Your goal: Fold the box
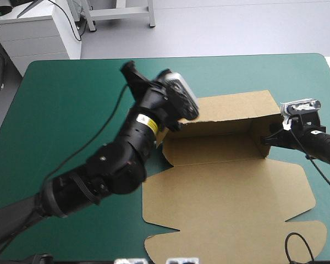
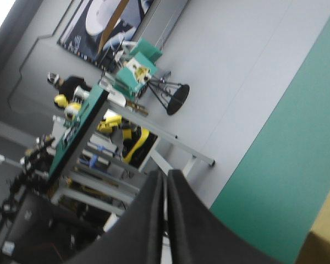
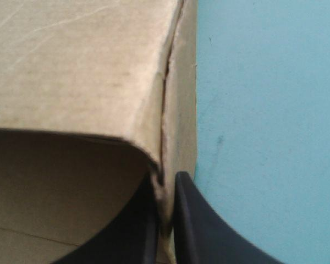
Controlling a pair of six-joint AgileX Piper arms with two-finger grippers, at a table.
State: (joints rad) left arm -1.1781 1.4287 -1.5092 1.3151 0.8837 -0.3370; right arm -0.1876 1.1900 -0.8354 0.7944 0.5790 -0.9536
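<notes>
Brown box (image 1: pixel 231 187) right of centre in the high frame, on the teal-green desk (image 1: pixel 71 99), only partly formed. Long rear wall upright across the middle of the frame, with a further panel beyond it toward the upper edge, flat or sloping hard to tell. Tray floor just below the wall. Broad lid with its flaps spread flat over the lower right of the frame.

At the right end of the tray, toward the right edge of the frame, the right claw (image 1: pixel 267 138). Seen from its own wrist: black fingers (image 3: pixel 137 231) all but closed on a thin upright edge of board, gripping the box at the corner of end wall and rear wall. Bare teal-green cover just beside that corner.

Well above the left end of the rear wall, near the centre of the high frame, the left claw (image 1: pixel 173 125), wrist tipped upward. Seen from its own wrist: fingers pressed together in one pointed arch, closed, no board visible between them. Beyond them the desk's edge, and only a small brown corner of board off to one side. Not touching the wall.

Step in hand, judging by the layout: standing the end walls up against the rear wall. Right end up and pinned; left end not visibly raised. Next move probably calls for a steady hold on the right corner, plus a push or lift at the left end to bring that wall upright before any tucking.
</notes>
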